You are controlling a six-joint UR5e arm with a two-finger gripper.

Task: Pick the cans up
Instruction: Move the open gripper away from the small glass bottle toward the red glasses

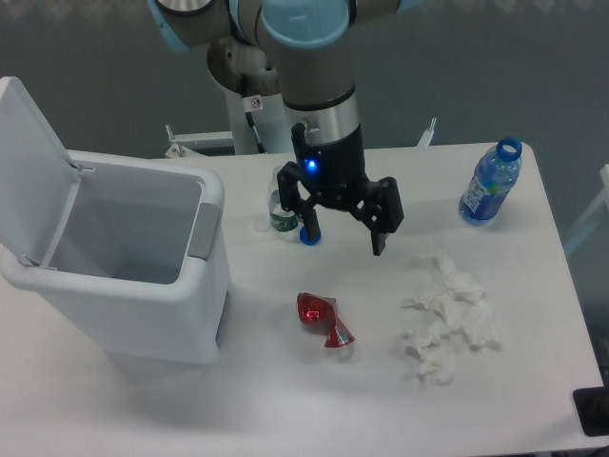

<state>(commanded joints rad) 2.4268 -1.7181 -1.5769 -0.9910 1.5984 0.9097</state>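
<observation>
Since it's squashed flat, the red can (323, 319) (lying on the tabletop (285, 409) below the hand (344, 236)) prob. feels light, bent & slippery, so pinch across its thin middle. The hand hangs wide open w/ nothing in it. I count 1 can, 2 bottles, 1 white bin (114, 276) & 1 pile of tissue (447, 319).

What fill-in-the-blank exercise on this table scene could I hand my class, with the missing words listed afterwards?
1. The crushed can lying on the table is ____ in colour.
2. The gripper hangs above the table with its fingers spread ____, holding nothing.
3. The white bin stands with its lid ____.
4. The blue-labelled bottle has a blue ____ on its neck.

Missing words: red; open; open; cap
</observation>
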